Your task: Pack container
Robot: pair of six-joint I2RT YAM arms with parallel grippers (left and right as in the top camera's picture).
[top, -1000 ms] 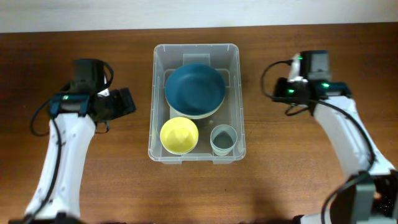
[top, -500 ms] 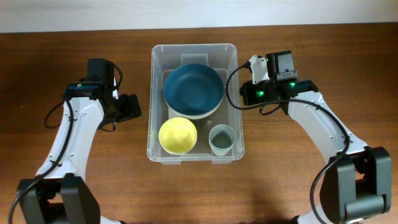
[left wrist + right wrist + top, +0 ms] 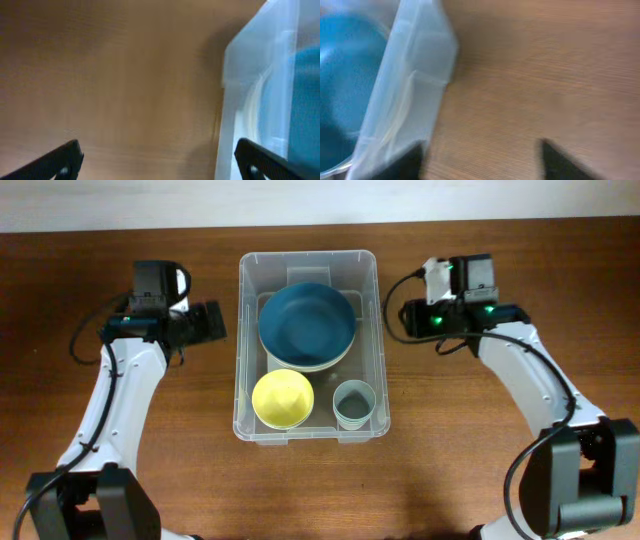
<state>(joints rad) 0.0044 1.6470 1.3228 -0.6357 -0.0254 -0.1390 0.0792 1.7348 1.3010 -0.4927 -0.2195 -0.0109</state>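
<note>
The container (image 3: 308,258), a clear plastic bin, stands mid-table and holds a blue bowl (image 3: 307,327), a yellow bowl (image 3: 283,399) and a grey-blue cup (image 3: 354,404). My left gripper (image 3: 213,321) is just off its left wall, open and empty. The left wrist view shows bare wood between the fingers, with the container (image 3: 250,90) and blue bowl (image 3: 306,100) at the right. My right gripper (image 3: 396,318) hovers by the right wall, open with nothing in it. In the right wrist view its gripper (image 3: 482,162) spans wood, and one finger (image 3: 405,162) is beside the container (image 3: 412,75).
A brown wooden table (image 3: 120,480) runs under everything. A pale strip (image 3: 320,200) lies along its far edge. Cables loop from both arms near the wrists.
The right gripper has gone from shut to open beside the container's right wall. The left gripper has moved along the left wall toward the table's far edge. The container has shifted slightly left.
</note>
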